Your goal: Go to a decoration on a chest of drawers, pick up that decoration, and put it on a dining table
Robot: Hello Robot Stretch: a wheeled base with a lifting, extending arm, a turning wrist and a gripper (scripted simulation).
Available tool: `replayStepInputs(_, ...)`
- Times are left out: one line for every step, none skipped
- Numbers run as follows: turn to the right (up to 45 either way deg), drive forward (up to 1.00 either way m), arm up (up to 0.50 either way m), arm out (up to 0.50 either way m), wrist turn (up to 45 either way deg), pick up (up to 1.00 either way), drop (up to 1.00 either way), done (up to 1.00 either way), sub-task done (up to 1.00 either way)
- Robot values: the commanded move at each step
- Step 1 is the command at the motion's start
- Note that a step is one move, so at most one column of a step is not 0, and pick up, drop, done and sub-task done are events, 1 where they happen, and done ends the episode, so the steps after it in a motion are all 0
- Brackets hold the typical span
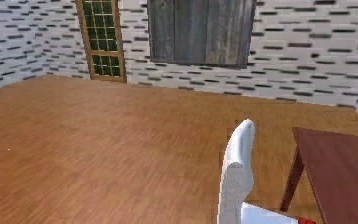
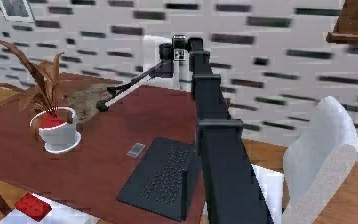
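In the arm side view my arm (image 2: 219,140) rises over a dark red dining table (image 2: 107,165). The gripper (image 2: 109,100) reaches left above the table's far side. A flat grey-brown blob (image 2: 79,96) lies on the tabletop right at the fingers, so I cannot tell whether the gripper holds anything. In the forward view a corner of the same dark red table (image 1: 337,170) stands at the right.
On the table stand a red-leaved plant in a white pot (image 2: 55,128), a dark laptop (image 2: 167,180), a small grey card (image 2: 136,150) and a red item (image 2: 32,206). White chairs (image 2: 322,160) (image 1: 237,180) flank it. Wooden floor (image 1: 107,140) runs to a brick wall with a door (image 1: 102,38).
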Motion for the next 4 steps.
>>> replayStepInputs(0.0, 0.00, -0.32, 0.00, 0.0, 0.00, 0.00, 0.00, 0.00)
replayStepInputs(0.0, 0.00, 0.00, 0.00, 0.0, 0.00, 1.00, 0.00, 0.00)
replayStepInputs(0.0, 0.00, 0.10, 0.00, 0.0, 0.00, 0.00, 0.00, 0.00)
replayStepInputs(0.0, 0.00, 0.00, -0.08, 0.0, 0.00, 0.00, 0.00, 0.00)
